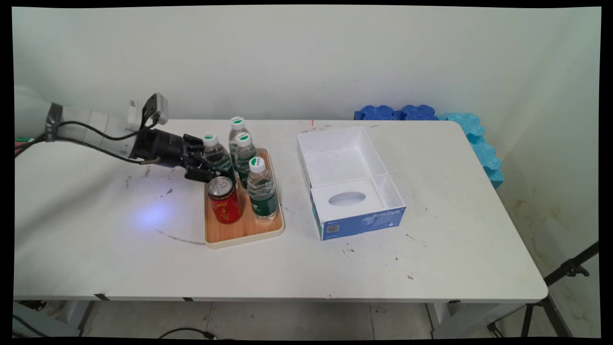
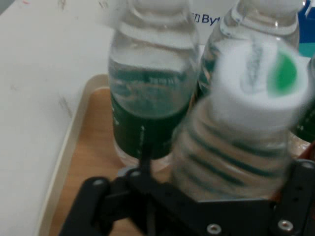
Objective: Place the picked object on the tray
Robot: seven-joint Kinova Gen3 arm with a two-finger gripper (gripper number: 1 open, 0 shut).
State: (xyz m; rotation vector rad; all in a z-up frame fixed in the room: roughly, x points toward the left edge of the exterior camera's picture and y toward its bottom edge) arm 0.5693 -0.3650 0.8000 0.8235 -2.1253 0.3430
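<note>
1. Bottle (image 1: 216,154) (image 2: 236,128): at tray's (image 1: 249,232) far-left corner, tipped out of upright, cap toward the hand camera.
2. End effector (image 1: 207,165): clamped round that bottle's body.
3. Can (image 1: 223,200): just beside, on tray.
4. Box (image 1: 349,182): right of tray, on desk (image 1: 431,258).

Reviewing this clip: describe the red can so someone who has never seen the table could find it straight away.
On the white table, left of the open blue-sided box, lies a wooden tray. The red can stands at its near left, just in front of the gripper. It is the only red, short metal item among clear water bottles.
</note>
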